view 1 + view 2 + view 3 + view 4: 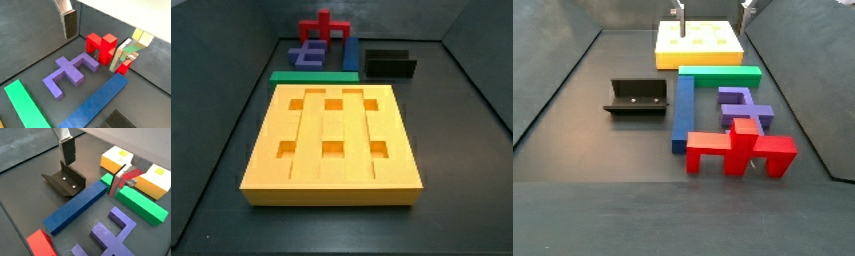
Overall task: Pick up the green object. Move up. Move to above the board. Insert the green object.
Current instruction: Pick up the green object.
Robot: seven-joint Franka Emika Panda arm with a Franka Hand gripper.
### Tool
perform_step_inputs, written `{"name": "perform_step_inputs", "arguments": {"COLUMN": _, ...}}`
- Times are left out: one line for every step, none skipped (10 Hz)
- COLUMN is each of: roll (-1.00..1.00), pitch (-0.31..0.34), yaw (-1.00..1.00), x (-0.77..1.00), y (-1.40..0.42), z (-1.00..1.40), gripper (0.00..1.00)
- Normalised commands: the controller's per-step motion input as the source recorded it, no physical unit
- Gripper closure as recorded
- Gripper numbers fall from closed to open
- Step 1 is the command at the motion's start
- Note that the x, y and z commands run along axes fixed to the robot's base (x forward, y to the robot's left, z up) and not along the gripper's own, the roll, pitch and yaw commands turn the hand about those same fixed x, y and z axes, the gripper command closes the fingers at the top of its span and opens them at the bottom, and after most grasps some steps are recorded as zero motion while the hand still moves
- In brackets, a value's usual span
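The green object (314,76) is a flat green bar lying on the floor against the far side of the yellow-orange board (334,140). It also shows in a side view (720,75) and in both wrist views (25,106) (143,207). The board shows at the far end in a side view (700,45). My gripper (714,10) hangs high at the top edge of that view, open and empty, apart from the green bar. In both wrist views (95,54) (90,178) its silver fingers (69,22) (67,150) stand wide apart with nothing between them.
A blue bar (683,110) lies along the floor beside the black fixture (637,97). A purple E-shaped block (743,105) lies next to it. A red block (740,150) stands beyond, far from the board. Dark walls enclose the floor.
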Motion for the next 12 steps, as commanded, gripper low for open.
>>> {"name": "perform_step_inputs", "arguments": {"roll": 0.00, "pitch": -0.020, "yaw": 0.00, "x": 0.00, "y": -0.04, "z": 0.00, "gripper": 0.00}}
{"name": "perform_step_inputs", "arguments": {"roll": 0.00, "pitch": 0.000, "yaw": -0.14, "x": 0.11, "y": -0.03, "z": 0.00, "gripper": 0.00}}
{"name": "perform_step_inputs", "arguments": {"roll": 0.03, "pitch": 0.000, "yaw": -0.37, "x": 0.00, "y": -0.17, "z": -0.15, "gripper": 0.00}}
{"name": "perform_step_inputs", "arguments": {"roll": 0.00, "pitch": 0.000, "yaw": -0.50, "x": 0.00, "y": -0.38, "z": -0.17, "gripper": 0.00}}
{"name": "perform_step_inputs", "arguments": {"roll": 0.00, "pitch": 0.000, "yaw": -0.59, "x": 0.04, "y": -0.63, "z": -0.11, "gripper": 0.00}}
{"name": "perform_step_inputs", "arguments": {"roll": 0.04, "pitch": 0.000, "yaw": -0.72, "x": 0.03, "y": -0.55, "z": -0.05, "gripper": 0.00}}
{"name": "perform_step_inputs", "arguments": {"roll": 0.02, "pitch": 0.000, "yaw": -0.77, "x": 0.03, "y": -0.50, "z": -0.05, "gripper": 0.00}}
{"name": "perform_step_inputs", "arguments": {"roll": 0.00, "pitch": 0.000, "yaw": -0.81, "x": 0.02, "y": -0.45, "z": -0.07, "gripper": 0.00}}
{"name": "perform_step_inputs", "arguments": {"roll": 0.00, "pitch": -0.034, "yaw": -0.84, "x": 0.00, "y": -0.41, "z": -0.20, "gripper": 0.00}}
{"name": "perform_step_inputs", "arguments": {"roll": 0.00, "pitch": -0.069, "yaw": -0.93, "x": 0.00, "y": -0.26, "z": -0.31, "gripper": 0.00}}
{"name": "perform_step_inputs", "arguments": {"roll": 0.00, "pitch": -0.070, "yaw": -0.97, "x": 0.00, "y": -0.19, "z": -0.36, "gripper": 0.00}}
{"name": "perform_step_inputs", "arguments": {"roll": 0.00, "pitch": -0.051, "yaw": -0.96, "x": 0.00, "y": -0.15, "z": -0.47, "gripper": 0.00}}
